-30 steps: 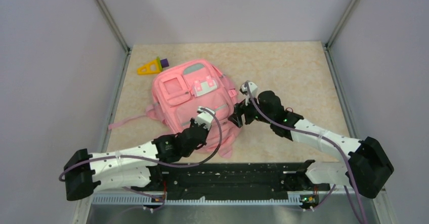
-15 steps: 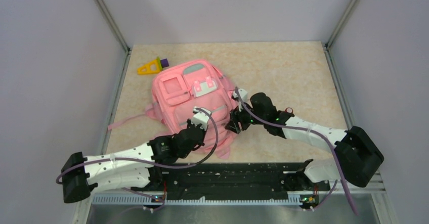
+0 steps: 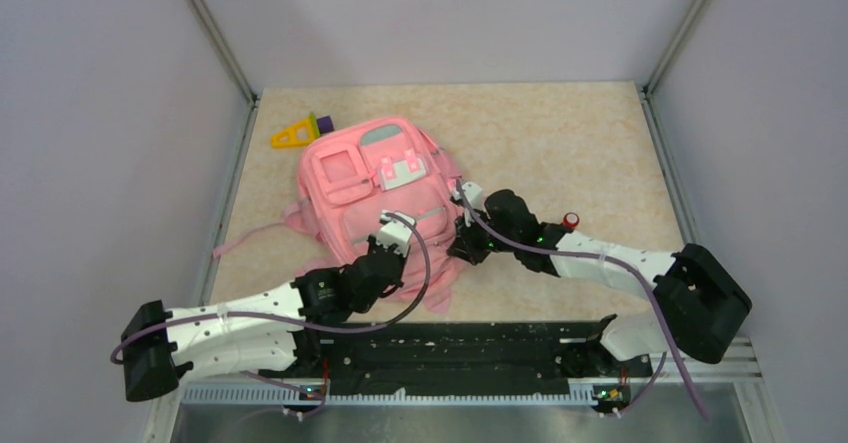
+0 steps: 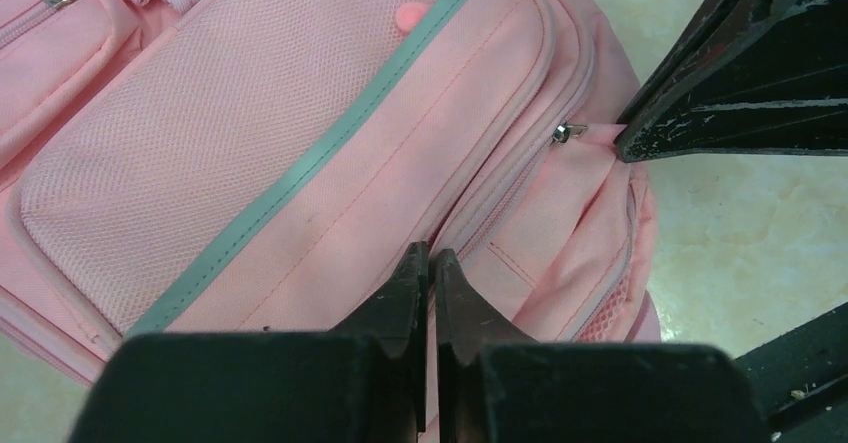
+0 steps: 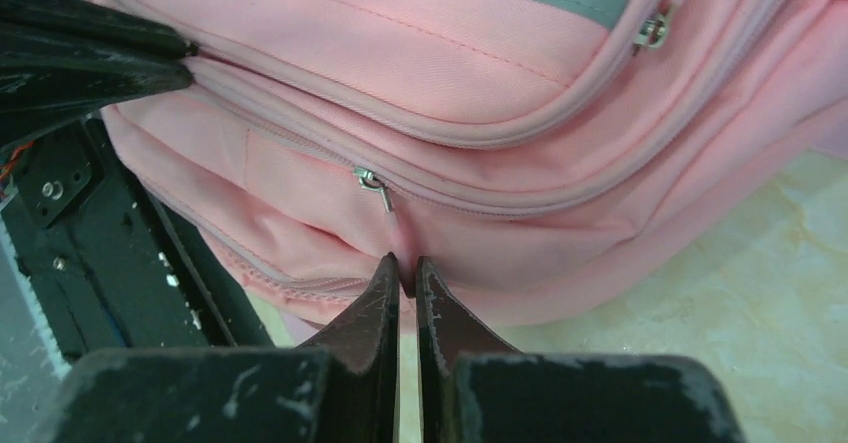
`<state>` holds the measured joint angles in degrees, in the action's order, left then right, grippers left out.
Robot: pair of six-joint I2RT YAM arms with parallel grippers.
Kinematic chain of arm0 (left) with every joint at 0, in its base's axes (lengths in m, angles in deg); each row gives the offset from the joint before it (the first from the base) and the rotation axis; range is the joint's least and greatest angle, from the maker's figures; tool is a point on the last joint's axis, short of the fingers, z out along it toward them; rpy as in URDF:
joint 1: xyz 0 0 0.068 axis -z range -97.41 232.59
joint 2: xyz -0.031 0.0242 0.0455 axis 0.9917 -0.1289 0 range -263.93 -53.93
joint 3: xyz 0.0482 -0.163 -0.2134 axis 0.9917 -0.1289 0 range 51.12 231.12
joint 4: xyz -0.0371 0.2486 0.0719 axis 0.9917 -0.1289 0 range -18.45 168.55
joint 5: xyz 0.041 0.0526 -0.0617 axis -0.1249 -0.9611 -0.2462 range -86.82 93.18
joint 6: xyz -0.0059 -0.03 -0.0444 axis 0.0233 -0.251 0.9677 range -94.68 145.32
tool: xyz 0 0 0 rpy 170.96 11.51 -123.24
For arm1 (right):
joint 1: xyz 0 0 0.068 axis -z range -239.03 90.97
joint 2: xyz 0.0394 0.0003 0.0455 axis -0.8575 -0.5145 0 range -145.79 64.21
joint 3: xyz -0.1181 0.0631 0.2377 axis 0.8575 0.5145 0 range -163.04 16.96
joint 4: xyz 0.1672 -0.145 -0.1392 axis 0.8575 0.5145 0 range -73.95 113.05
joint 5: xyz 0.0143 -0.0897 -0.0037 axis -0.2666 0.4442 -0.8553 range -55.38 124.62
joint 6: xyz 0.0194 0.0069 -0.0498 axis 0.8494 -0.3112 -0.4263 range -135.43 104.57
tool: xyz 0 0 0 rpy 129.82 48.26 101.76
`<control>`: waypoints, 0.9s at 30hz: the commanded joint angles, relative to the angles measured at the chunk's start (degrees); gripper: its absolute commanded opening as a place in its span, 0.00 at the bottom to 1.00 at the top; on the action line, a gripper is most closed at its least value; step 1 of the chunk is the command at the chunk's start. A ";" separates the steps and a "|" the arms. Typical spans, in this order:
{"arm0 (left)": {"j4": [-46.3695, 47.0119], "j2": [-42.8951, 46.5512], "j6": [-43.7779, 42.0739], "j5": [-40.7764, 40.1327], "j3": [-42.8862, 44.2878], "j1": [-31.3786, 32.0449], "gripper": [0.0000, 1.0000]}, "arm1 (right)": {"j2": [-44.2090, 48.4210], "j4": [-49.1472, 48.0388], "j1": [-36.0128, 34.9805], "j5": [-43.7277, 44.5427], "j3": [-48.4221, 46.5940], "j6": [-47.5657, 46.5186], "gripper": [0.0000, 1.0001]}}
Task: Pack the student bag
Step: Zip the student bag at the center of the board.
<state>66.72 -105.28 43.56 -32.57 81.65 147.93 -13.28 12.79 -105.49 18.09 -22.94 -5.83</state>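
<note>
The student bag (image 3: 370, 178) lies flat on the table (image 3: 560, 133), left of centre, front pockets up. The left gripper (image 4: 425, 263) is pinched together on the bag's fabric at its near end. The right gripper (image 5: 402, 268) is clamped on the pink zipper pull (image 5: 396, 225) at the bag's near right side. A yellow triangle (image 3: 293, 135) and a purple block (image 3: 322, 121) lie just beside its far left corner.

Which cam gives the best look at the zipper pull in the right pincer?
Right wrist: the pink zipper pull sits centre frame, pinched in the right pincer. Left wrist shows it small, off-centre; top external hides it behind that pincer.
</note>
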 commanded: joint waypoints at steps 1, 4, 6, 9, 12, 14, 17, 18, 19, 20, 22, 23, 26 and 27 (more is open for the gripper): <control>1.11 2.66 1.80 -5.76 -0.26 -0.39 0.00 | 1.39 1.84 0.49 16.27 -2.43 1.03 0.00; 0.68 3.75 2.35 -6.13 -1.03 -0.39 0.00 | 2.24 5.00 0.56 23.87 -2.46 1.96 0.00; 0.38 4.41 2.64 -6.38 -1.57 -0.39 0.00 | 2.44 6.14 0.58 27.64 -2.57 2.49 0.00; -0.32 5.41 3.30 -6.88 -2.02 -0.39 0.00 | 1.99 7.90 0.64 32.14 -3.72 2.99 0.00; -0.57 6.35 3.55 -6.52 -2.39 -0.39 0.00 | 1.70 8.76 0.59 30.88 -5.11 1.72 0.00; 2.10 6.44 0.33 -2.63 -2.40 -0.35 0.00 | 2.20 8.14 0.65 28.01 -5.23 0.86 0.00; 7.62 4.31 -6.30 3.42 -1.62 -0.39 0.05 | 3.63 8.18 0.67 26.23 -5.27 1.07 0.00; 9.28 2.95 -7.35 4.66 -1.02 -0.39 0.11 | 4.24 8.58 0.60 26.27 -5.34 1.47 0.00; 10.89 1.52 -8.34 6.23 -0.35 -0.39 0.19 | 4.85 9.11 0.65 26.57 -5.36 2.04 0.00; 13.12 -0.16 -9.29 7.78 0.36 -0.38 0.28 | 5.49 9.48 0.62 26.77 -5.36 2.30 0.00; 16.56 -4.27 -10.86 10.12 1.87 -0.38 0.40 | 6.70 9.90 0.67 27.12 -5.36 2.60 0.00; 17.67 -6.70 -11.54 10.62 2.75 -0.39 0.45 | 7.25 9.99 0.67 27.12 -5.30 2.61 0.00; 17.52 -13.96 -12.24 7.59 6.78 -0.39 0.54 | 7.94 10.11 0.64 26.88 -5.23 2.78 0.00; 17.61 -15.98 -13.14 6.82 8.41 -0.39 0.53 | 7.99 10.08 0.66 26.87 -5.19 2.93 0.00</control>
<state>78.30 -115.01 34.20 -25.40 83.68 147.58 -7.79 22.91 -105.38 43.62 -25.48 -3.60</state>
